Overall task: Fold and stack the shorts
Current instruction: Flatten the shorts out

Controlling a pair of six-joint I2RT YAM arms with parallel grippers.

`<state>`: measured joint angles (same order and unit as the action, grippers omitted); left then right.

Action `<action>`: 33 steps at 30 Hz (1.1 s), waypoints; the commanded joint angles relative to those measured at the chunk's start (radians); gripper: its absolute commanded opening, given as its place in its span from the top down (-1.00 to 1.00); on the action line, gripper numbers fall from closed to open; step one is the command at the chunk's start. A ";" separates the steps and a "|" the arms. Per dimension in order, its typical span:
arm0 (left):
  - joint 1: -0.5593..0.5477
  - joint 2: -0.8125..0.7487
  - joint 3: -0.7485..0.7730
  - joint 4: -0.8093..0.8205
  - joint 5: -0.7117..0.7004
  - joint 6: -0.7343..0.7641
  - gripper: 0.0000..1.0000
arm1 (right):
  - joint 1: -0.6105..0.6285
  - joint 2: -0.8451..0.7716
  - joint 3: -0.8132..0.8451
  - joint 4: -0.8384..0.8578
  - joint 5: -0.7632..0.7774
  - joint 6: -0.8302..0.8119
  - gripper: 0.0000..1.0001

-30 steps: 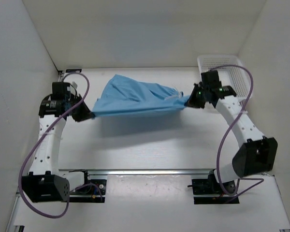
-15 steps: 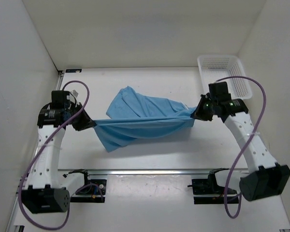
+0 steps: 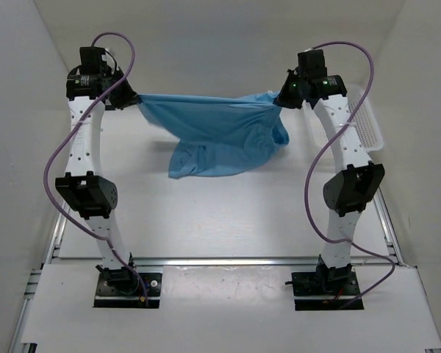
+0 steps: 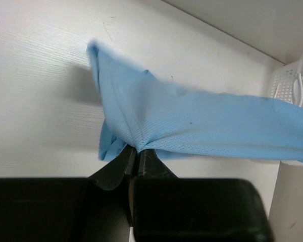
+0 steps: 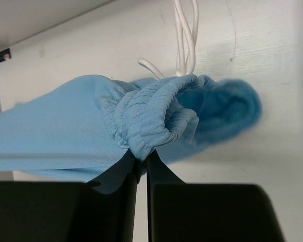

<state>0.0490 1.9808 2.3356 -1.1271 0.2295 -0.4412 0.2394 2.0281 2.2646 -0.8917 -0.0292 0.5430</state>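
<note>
shorts (image 3: 220,136) stretched between, apparently airborne | left gripper (image 3: 130,98) pinches thin edge | right gripper (image 3: 281,100) pinches bunched waistband (image 5: 146,121)

Left gripper (image 4: 137,157) pinches the shorts (image 4: 202,126), basket (image 4: 293,88) at right

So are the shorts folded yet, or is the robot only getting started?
Only started. Done: the shorts are picked up, the left end effector pinching one end and the right end effector pinching the waistband. In hand: they hang stretched in the air between them. Left: no fold shows, and nothing is stacked.
</note>
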 commanded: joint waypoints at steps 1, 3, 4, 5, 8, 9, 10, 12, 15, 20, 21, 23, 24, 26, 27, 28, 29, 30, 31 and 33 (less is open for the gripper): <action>0.023 -0.121 0.042 -0.021 -0.004 0.013 0.79 | -0.022 -0.129 -0.035 -0.007 0.046 -0.017 1.00; 0.011 -0.224 -0.068 0.025 0.007 0.013 0.79 | -0.022 -0.192 -0.153 0.032 0.057 -0.043 1.00; 0.011 -0.265 -0.211 0.044 0.007 0.013 0.79 | -0.022 -0.266 -0.224 0.051 0.069 -0.052 1.00; 0.000 -0.310 -0.298 0.062 0.007 0.013 0.79 | -0.022 -0.307 -0.376 0.071 0.069 -0.052 1.00; -0.023 -0.500 -0.669 0.141 0.028 0.013 0.79 | -0.022 -0.452 -0.668 0.123 0.081 -0.063 1.00; -0.023 -0.581 -0.756 0.141 0.028 0.013 0.79 | -0.022 -0.524 -0.745 0.147 0.081 -0.063 1.00; -0.037 -0.623 -0.924 0.150 0.028 -0.005 0.79 | -0.012 -0.561 -0.819 0.160 0.071 -0.063 1.00; -0.060 -0.709 -1.094 0.161 0.028 -0.034 0.79 | -0.012 -0.659 -1.021 0.172 0.100 -0.042 1.00; -0.083 -0.870 -1.372 0.173 0.059 -0.099 0.41 | -0.003 -0.762 -1.234 0.192 0.100 -0.019 0.38; -0.083 -0.933 -1.374 0.161 0.070 -0.119 -1.00 | -0.003 -0.870 -1.341 0.180 0.135 0.014 -0.79; -0.083 -0.915 -1.337 0.161 0.033 -0.108 -1.00 | -0.003 -0.890 -1.331 0.171 0.146 0.014 -0.83; -0.083 -0.823 -1.253 0.152 0.022 -0.081 -1.00 | -0.003 -0.890 -1.289 0.159 0.169 0.014 -0.86; -0.092 -0.783 -1.165 0.151 0.007 -0.056 -0.97 | -0.003 -0.890 -1.242 0.158 0.169 0.005 -0.86; -0.106 -0.649 -1.067 0.151 -0.015 -0.030 -0.50 | -0.003 -0.858 -1.187 0.158 0.184 -0.008 -0.76; -0.136 -0.598 -0.967 0.151 -0.037 -0.021 -0.17 | -0.003 -0.811 -1.159 0.158 0.184 -0.017 -0.61; -0.153 -0.546 -0.914 0.151 -0.089 -0.011 0.15 | -0.003 -0.780 -1.099 0.158 0.184 -0.017 -0.17; -0.167 -0.492 -0.863 0.151 -0.099 -0.011 0.56 | -0.003 -0.713 -1.070 0.171 0.184 -0.026 0.11; -0.188 -0.377 -0.764 0.151 -0.117 0.004 0.71 | -0.003 -0.672 -1.041 0.171 0.175 -0.035 0.34; -0.198 -0.319 -0.715 0.151 -0.117 0.004 0.79 | -0.003 -0.633 -1.010 0.171 0.175 -0.035 0.70; -0.208 -0.146 -0.621 0.142 -0.117 0.004 0.79 | -0.003 -0.505 -0.904 0.171 0.175 -0.047 0.86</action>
<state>-0.1333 1.6634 1.6268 -0.9722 0.1600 -0.4633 0.2394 1.3998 1.2713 -0.7361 0.1322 0.5220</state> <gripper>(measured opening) 0.112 0.092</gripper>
